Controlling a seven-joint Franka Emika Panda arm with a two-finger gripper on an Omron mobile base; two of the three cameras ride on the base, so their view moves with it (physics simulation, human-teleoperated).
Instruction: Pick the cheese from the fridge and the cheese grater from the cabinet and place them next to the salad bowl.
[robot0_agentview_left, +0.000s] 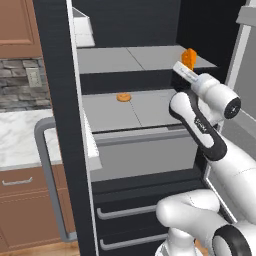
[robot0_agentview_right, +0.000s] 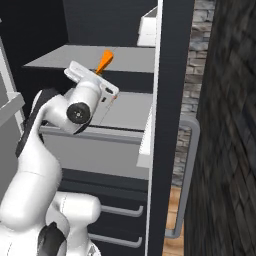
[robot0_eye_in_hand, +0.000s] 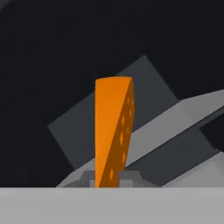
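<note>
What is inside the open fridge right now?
Inside the fridge: grey shelves, a flat orange disc on the middle shelf, and the cheese held in the shut tool. The arm covers the right side; drawer contents are hidden.

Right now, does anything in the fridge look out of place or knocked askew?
Nothing stands out. The cheese is pinched in the tool, held above the upper shelf. The small orange disc lies flat on the shelf below, and nothing has spilled.

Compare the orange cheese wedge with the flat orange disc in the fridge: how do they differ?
The cheese wedge is a tall wedge with dark holes; the disc is flat and round. The wedge is clamped in the claw, lifted above the upper shelf; the disc lies untouched on the lower shelf. Both are orange.
</note>
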